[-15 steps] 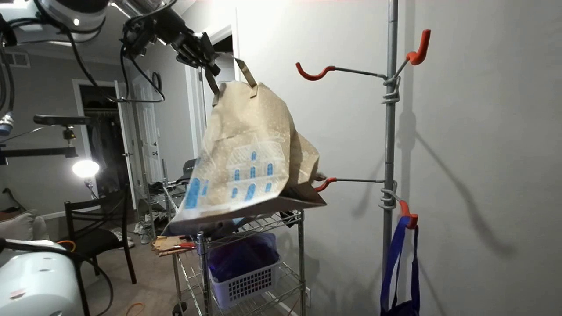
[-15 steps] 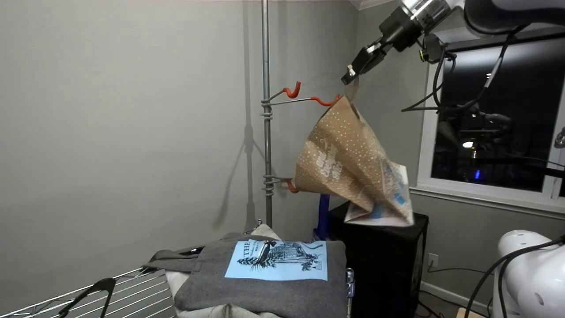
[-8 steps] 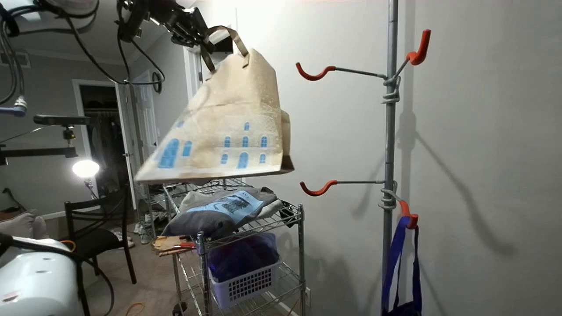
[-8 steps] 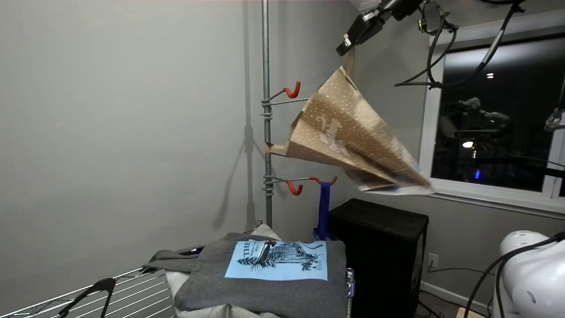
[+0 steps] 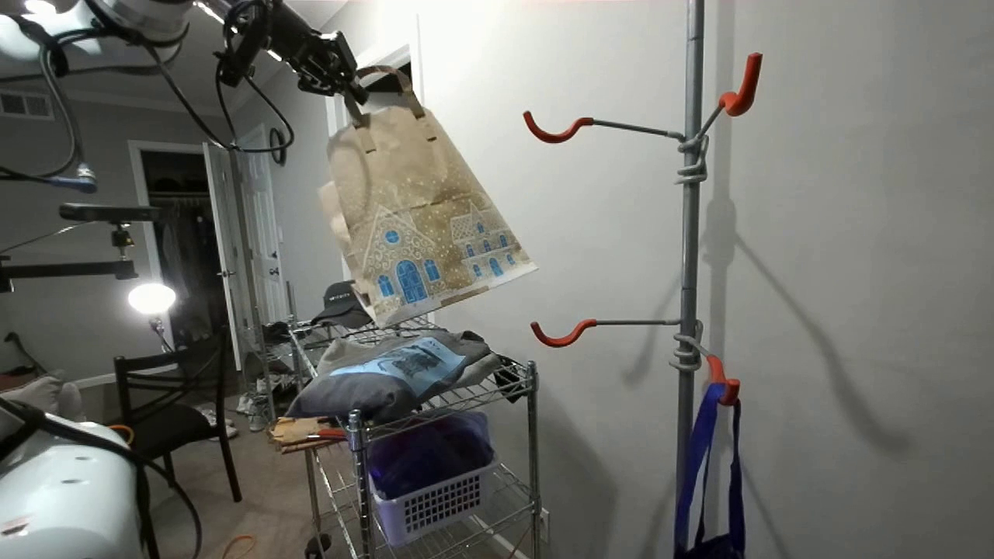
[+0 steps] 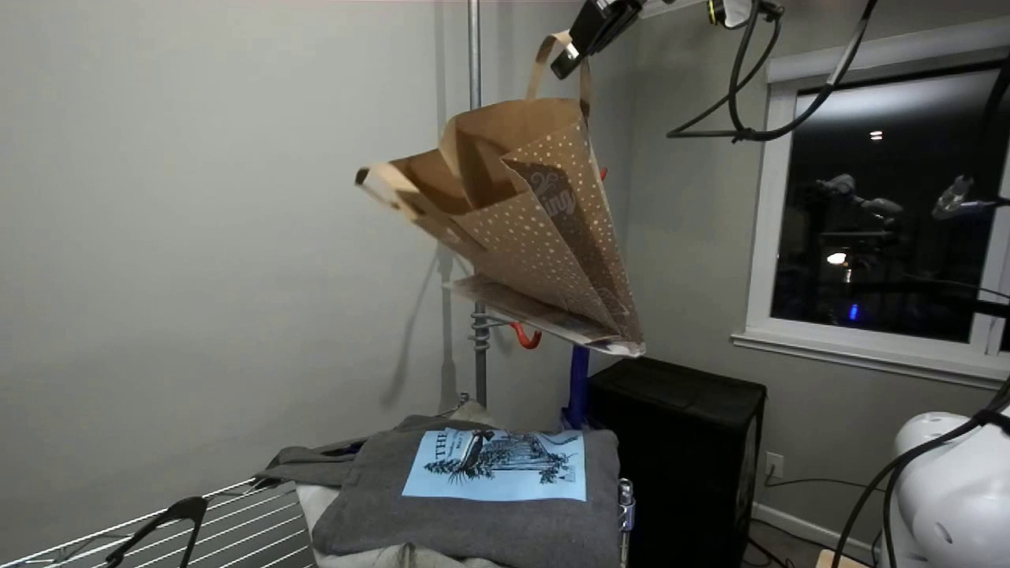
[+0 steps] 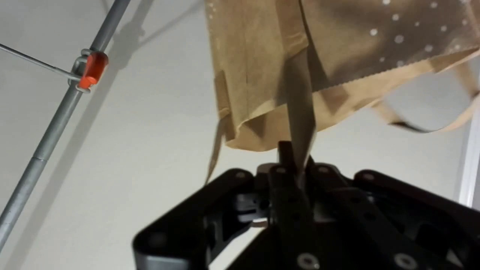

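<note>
My gripper (image 5: 357, 92) is shut on one handle of a brown paper bag (image 5: 423, 202) with white dots and blue-windowed houses. In the wrist view the handle strap (image 7: 300, 101) runs between the fingertips (image 7: 298, 159). The bag hangs tilted in the air below the gripper, its bottom above the wire rack. In an exterior view the bag (image 6: 544, 229) shows its open mouth; its other handle (image 6: 387, 185) sticks out loose to the side. There the bag covers part of a metal pole (image 6: 476, 63). In the wrist view the bag's mouth faces the gripper.
The pole (image 5: 689, 233) carries red-tipped hooks: an upper hook (image 5: 555, 133), a lower hook (image 5: 565, 335), and one (image 5: 724, 380) with a blue bag (image 5: 699, 466). A wire rack (image 5: 466, 396) holds a folded grey bag (image 6: 473, 521). A black cabinet (image 6: 678, 442) stands near the window (image 6: 892, 213).
The gripper has risen over the second and moved left in an exterior view lately. The bag has swung and turned, its bottom still tilted and its mouth showing.
</note>
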You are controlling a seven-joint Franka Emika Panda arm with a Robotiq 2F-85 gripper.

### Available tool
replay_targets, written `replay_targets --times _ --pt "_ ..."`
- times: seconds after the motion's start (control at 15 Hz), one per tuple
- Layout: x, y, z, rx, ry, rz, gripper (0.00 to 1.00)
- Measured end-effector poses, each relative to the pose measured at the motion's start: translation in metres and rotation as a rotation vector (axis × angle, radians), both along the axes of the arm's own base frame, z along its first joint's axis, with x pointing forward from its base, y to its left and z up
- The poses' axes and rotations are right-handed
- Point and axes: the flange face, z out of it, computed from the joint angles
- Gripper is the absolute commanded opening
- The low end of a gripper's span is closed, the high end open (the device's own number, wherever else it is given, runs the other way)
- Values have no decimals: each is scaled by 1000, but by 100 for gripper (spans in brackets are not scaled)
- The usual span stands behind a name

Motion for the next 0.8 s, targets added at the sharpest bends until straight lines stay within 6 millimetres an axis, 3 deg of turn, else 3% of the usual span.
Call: replay_targets --times 0.33,0.8 --pt "6 48 -7 -56 33 3 4" --pt "35 94 -42 -88 126 27 4"
